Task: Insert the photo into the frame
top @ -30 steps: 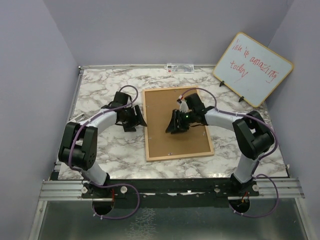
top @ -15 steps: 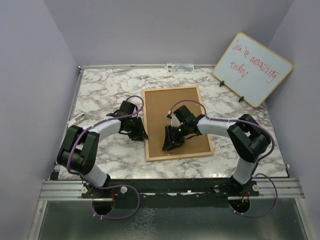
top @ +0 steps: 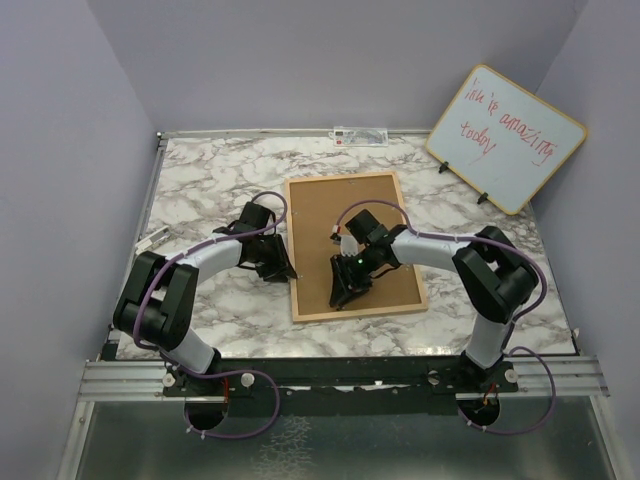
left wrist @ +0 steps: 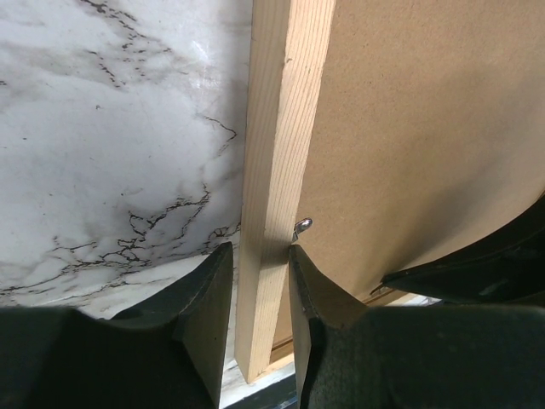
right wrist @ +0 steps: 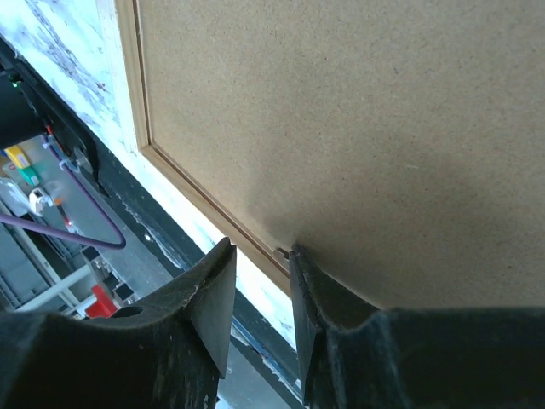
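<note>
Frame point(left wrist: 271, 128) rail between left gripper point(left wrist: 258, 249) jaws

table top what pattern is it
White marble table top with dark grey veins, clearest in left wrist view.

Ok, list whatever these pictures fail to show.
The photo: in no view; the backing board fills the frame.
The left gripper: left wrist view, straddling the frame rail; too close to tell if it clamps.
The right gripper: right wrist view, small tab at its tips too small to tell if held.
</note>
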Controlling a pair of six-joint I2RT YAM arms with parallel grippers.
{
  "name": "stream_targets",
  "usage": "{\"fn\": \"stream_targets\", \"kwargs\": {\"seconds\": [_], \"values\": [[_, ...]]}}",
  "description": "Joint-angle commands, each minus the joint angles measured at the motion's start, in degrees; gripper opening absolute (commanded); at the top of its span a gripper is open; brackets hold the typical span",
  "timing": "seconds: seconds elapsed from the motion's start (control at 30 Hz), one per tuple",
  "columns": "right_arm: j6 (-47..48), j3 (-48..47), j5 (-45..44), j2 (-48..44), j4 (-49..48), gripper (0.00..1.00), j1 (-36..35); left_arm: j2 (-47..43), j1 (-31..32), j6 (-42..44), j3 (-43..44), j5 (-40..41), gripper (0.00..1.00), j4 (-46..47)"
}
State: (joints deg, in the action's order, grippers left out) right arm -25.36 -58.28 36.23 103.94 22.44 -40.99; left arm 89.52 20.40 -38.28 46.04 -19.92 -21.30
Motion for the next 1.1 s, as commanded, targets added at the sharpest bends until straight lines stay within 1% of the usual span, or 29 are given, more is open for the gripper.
{"fn": "stream_targets", "kwargs": {"seconds": [0.0,0.1,0.33,0.6,0.9,1.07], "values": [[3.02,-0.11,-0.60,3.48,4.89,0.37,-0.93,0.68,-0.19,0.49,-1.29,5.78,0.32,0.12],[2.76,-0.85,0.82,5.08,3.74,0.37,-1.19,0.84,-0.19,0.32,-1.48,5.52,0.32,0.32],[4.94,-1.05,1.55,6.23,4.57,0.35,-2.11,1.01,-0.19,0.38,-1.39,5.77,0.31,0.38],[2.25,-2.16,0.83,7.02,-0.76,0.37,-2.73,1.72,-0.19,0.58,-1.31,5.34,0.27,0.73],[0.96,-1.85,-0.01,7.64,-3.51,0.39,-4.24,2.21,-0.19,0.88,-0.99,5.48,0.24,0.76],[2.07,-1.75,-3.15,7.73,0.38,0.37,-4.35,1.99,-0.19,1.17,-0.89,5.85,0.24,0.76]]}}
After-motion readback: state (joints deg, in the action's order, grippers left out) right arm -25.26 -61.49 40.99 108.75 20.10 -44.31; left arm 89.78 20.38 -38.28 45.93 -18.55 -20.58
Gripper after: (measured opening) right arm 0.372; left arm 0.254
